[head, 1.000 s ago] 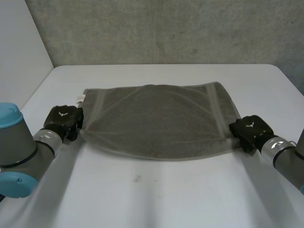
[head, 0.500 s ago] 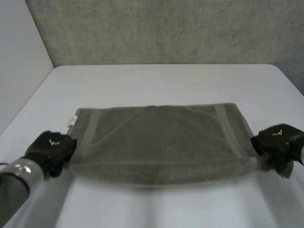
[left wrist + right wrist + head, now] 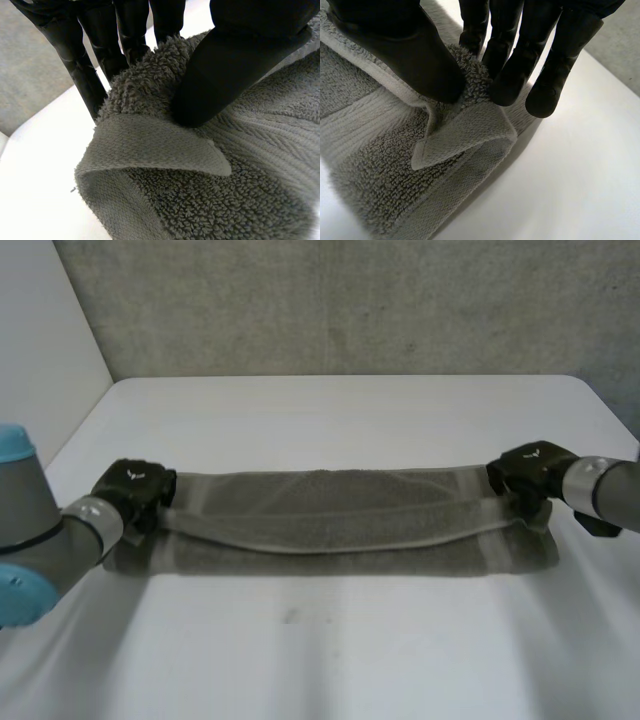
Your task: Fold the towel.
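A second ago the towel (image 3: 330,515) hung wide and slack between the two arms; now it lies as a narrow double band across the middle of the worktop (image 3: 330,410), the held edge brought over the layer beneath. The left robot hand (image 3: 135,490) and right robot hand (image 3: 530,472) each pinch an end corner between thumb and fingers. To my eye the first fold is still being laid.

From above, left hand (image 3: 135,490) and right hand (image 3: 530,468) hide corners of the towel (image 3: 330,515).
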Available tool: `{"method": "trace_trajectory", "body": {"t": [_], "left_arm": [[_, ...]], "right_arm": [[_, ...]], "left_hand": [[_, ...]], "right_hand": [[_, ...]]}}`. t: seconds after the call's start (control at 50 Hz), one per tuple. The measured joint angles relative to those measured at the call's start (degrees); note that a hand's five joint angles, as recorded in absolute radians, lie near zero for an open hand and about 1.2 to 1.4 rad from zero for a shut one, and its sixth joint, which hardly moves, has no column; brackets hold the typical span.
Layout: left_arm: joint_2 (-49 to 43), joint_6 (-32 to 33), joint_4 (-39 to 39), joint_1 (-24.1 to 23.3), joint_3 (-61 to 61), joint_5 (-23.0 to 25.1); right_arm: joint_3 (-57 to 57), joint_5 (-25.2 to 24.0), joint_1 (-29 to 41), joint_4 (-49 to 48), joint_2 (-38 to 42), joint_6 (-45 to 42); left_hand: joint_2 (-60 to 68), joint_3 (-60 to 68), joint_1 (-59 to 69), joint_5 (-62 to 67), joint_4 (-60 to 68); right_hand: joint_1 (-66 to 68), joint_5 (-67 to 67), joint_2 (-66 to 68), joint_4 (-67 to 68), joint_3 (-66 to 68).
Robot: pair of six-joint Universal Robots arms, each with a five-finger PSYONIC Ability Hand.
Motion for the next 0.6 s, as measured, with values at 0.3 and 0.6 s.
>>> {"method": "trace_trajectory", "body": {"t": [0.3, 0.6], "left_arm": [[-12.68, -2.87, -0.99, -3.87, 18.40, -1.69], [-18.30, -2.59, -1.29, -4.53, 24.14, -6.19]], "right_arm": [[-19.12, 6.41, 3.34, 0.08, 13.73, 2.66], [-27.88, 8.32, 4.50, -0.10, 19.81, 2.48]], "left_hand": [[0.00, 0.00, 0.00, 0.00, 0.00], [0.00, 0.00, 0.00, 0.00, 0.00]], "right_hand": [[0.00, 0.00, 0.00, 0.00, 0.00], [0.02, 0.00, 0.00, 0.00, 0.00]]}}
